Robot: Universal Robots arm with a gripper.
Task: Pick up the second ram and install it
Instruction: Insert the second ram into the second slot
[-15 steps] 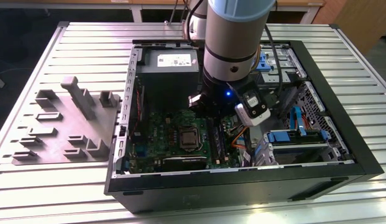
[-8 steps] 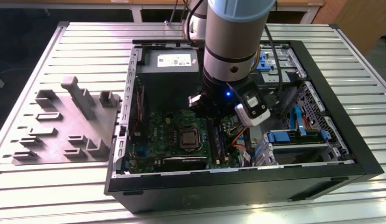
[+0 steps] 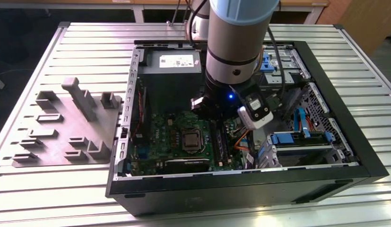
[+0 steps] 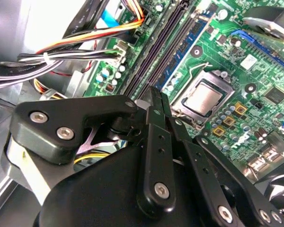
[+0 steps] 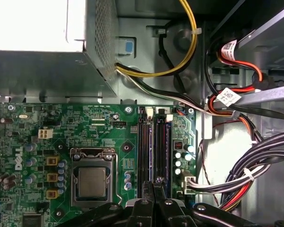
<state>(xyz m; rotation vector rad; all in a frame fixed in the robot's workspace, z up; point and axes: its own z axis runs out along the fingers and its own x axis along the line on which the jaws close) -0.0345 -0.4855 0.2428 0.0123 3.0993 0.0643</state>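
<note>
My gripper (image 4: 156,98) is shut, its two thin black fingers pressed together with nothing visible between them. It hangs low inside the open computer case (image 3: 246,187), its tips right over one end of two long black memory slots (image 5: 151,151) that lie side by side on the green motherboard (image 5: 47,118). In the second wrist view the slots (image 4: 163,49) run away from the fingertips, with a blue-green edge along one side. I cannot tell whether the second ram sits in one of these slots. In the exterior view the gripper (image 3: 211,119) is mostly hidden behind the arm's wrist.
The processor socket (image 5: 92,182) lies beside the slots. Cable bundles (image 5: 255,165) and a yellow wire loop (image 5: 189,47) crowd the other side. A power supply box (image 3: 175,64) fills the case's back left corner. Blue drive brackets (image 3: 290,138) sit at the exterior view's right, and a grey fixture plate (image 3: 63,127) lies on the table at its left.
</note>
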